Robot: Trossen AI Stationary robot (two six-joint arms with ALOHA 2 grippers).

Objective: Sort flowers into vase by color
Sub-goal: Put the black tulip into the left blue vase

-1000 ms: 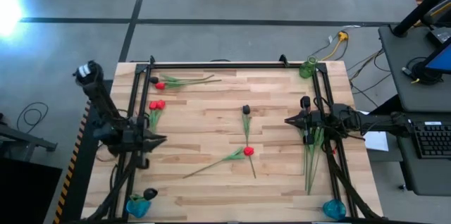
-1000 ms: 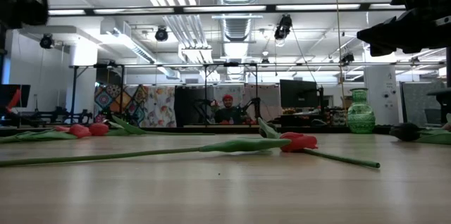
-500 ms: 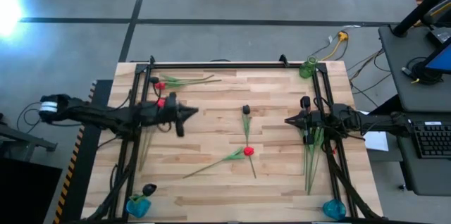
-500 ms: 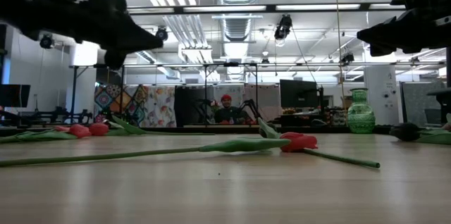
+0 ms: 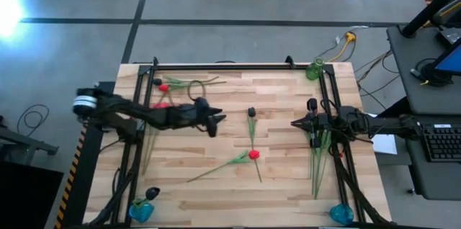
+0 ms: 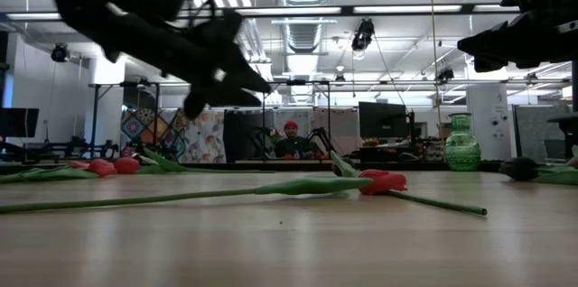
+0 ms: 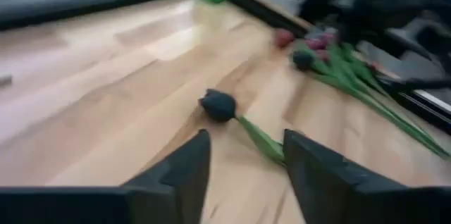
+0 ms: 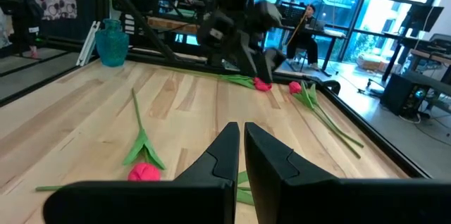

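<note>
Blurring left gripper (image 6: pixel 212 88), jaws seemingly apart

No text, label, brand, number or sign can be read anywhere in these views, neither on the table nor in the room behind it

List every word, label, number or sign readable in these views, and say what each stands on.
None can be read in any view. The table, the green vase and the flowers carry no print; the patterned hangings in the room behind show patterns only, no letters.
</note>
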